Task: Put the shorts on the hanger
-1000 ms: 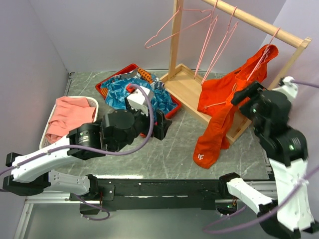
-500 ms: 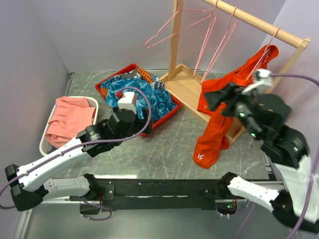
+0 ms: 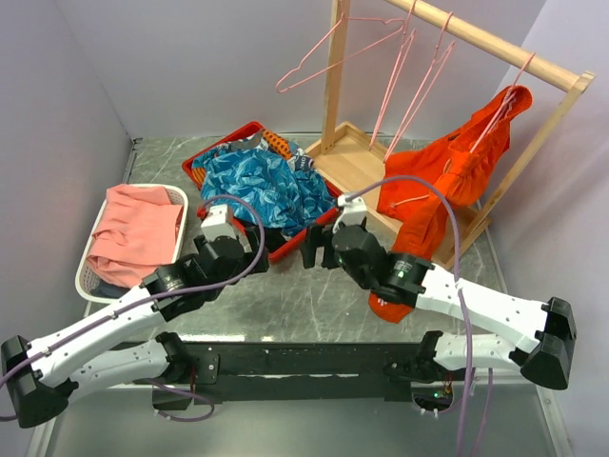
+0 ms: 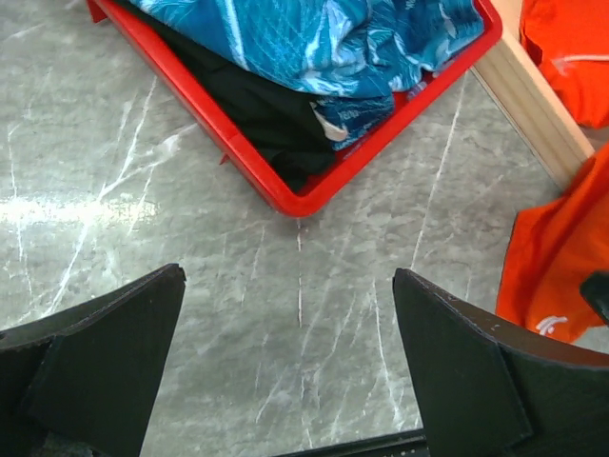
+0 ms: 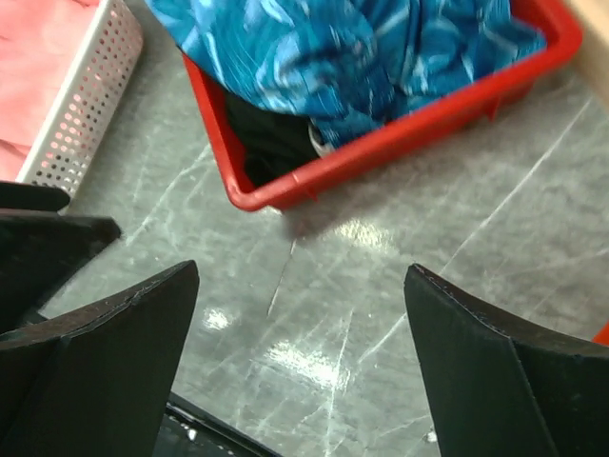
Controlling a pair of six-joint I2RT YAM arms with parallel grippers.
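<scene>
Lavender walls closed in a grey marbled tabletop (image 3: 314, 295), with a pale wooden clothes rack (image 3: 357, 167) standing at its far right. Both arms lay low over the table's near middle. The left gripper (image 4: 288, 276) had its jaws spread wide with nothing between them, only bare table beneath. The right gripper (image 5: 302, 269) was likewise wide apart and empty. Just ahead of both sets of fingers lay the near corner of a red plastic tray (image 3: 319, 221), heaped with a blue leaf-patterned garment (image 3: 252, 176). A white perforated basket (image 3: 95, 271) of salmon-pink cloth (image 3: 133, 224) sat off to the left gripper's left.

The bright orange-red fabric shorts (image 3: 447, 181) were well to the right of, and above, both grippers. They were draped over a thin pink wire hanger (image 3: 521, 76) hooked on the rack's rail. One leg trailed down past the rack's base towards the table, its hem showing at the right edge of the left wrist view.

By the look of it, the placing was done: the shorts hung from the hanger and neither gripper touched them. Whether the fabric sat securely on the wire could not be told. At most, tidying the trailing leg was left.
</scene>
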